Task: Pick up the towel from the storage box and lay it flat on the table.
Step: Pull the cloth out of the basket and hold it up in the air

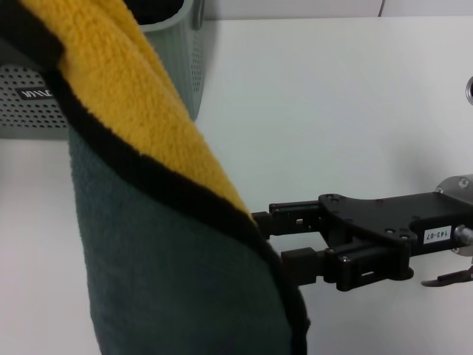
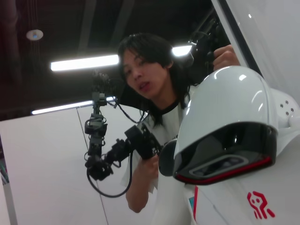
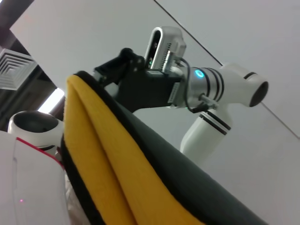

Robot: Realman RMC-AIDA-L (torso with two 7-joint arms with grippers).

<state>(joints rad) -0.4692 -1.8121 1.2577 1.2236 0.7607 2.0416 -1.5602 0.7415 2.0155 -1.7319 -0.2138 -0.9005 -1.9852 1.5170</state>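
Only right wrist view: left claw point(image 3: 93, 77) gripping towel point(image 3: 122, 173).

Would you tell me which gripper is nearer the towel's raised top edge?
Left. The left gripper grips the towel at its top edge; the right gripper sits lower, jaws open beside the hanging side edge.

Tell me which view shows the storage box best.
The head view: the storage box sits on the table behind the hanging towel, perforated wall and label visible. Neither wrist view shows it.
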